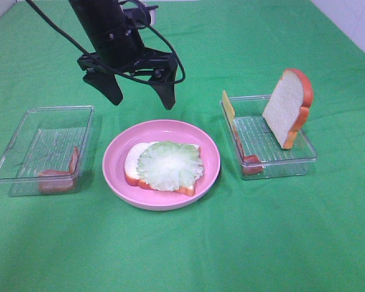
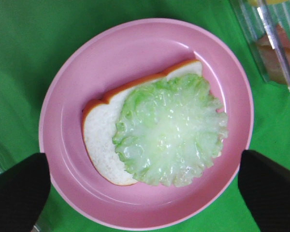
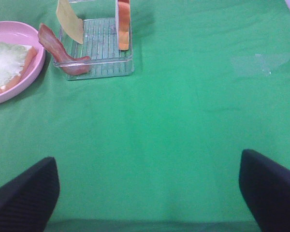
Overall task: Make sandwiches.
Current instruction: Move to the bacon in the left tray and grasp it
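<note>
On the pink plate [image 1: 210, 152] lies one white bread slice [image 1: 132, 163] with a pale green lettuce leaf [image 1: 170, 164] on top. My left gripper [image 1: 143, 97] hangs open and empty above the plate's far edge; its wrist view shows the lettuce [image 2: 171, 130] on the bread [image 2: 99, 140] between its fingertips [image 2: 19, 193]. A second bread slice [image 1: 287, 106] stands upright in the right clear tray [image 1: 271, 163], with yellow cheese [image 1: 229, 106] and a bacon strip [image 1: 249, 163]. My right gripper [image 3: 150, 193] is open over bare cloth, out of the exterior view.
A clear tray [image 1: 24, 176] at the left holds a bacon strip [image 1: 58, 177]. Green cloth [image 1: 261, 243] covers the table. In the right wrist view the right tray [image 3: 99, 63], bacon [image 3: 58, 48], cheese [image 3: 70, 21] and plate edge [image 3: 19, 82] lie far ahead.
</note>
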Controlling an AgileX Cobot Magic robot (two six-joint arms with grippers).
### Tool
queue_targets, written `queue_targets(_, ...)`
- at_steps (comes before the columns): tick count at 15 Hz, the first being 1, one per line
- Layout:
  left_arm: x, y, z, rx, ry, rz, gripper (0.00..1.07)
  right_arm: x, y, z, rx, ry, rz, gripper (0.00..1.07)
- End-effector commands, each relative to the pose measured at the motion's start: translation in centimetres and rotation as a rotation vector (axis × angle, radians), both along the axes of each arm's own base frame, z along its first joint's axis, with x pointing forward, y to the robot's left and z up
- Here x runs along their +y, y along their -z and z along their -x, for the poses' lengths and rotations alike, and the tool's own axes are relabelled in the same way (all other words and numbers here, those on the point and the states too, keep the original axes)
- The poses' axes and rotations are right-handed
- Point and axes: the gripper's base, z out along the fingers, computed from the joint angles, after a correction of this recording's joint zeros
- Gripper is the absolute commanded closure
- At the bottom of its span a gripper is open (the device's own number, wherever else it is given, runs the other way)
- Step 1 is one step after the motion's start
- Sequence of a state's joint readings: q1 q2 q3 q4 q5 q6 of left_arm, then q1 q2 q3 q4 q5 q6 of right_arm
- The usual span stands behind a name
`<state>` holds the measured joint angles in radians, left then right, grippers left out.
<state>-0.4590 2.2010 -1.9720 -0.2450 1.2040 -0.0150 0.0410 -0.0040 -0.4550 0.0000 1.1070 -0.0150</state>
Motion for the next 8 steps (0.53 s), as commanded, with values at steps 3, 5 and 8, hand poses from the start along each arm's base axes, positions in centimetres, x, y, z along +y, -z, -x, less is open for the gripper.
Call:
queue_targets(3, 2.5, -4.1, 3.6, 0.016, 0.010, -0.121, 0.06, 0.0, 0.1, 0.3, -0.026, 0.003, -0.001, 0.11)
queue_targets(5, 4.7, -3.9, 5.4, 0.021, -0.041, -0.247, 0.06, 0.0, 0.1, 0.3, -0.026, 0.003, -0.001, 0.11)
queue_targets(8, 5.8, -1.5, 6.4, 0.118, -0.128, -0.298, 0.06, 0.0, 0.1, 0.3, -0.026, 0.003, -0.001, 0.11)
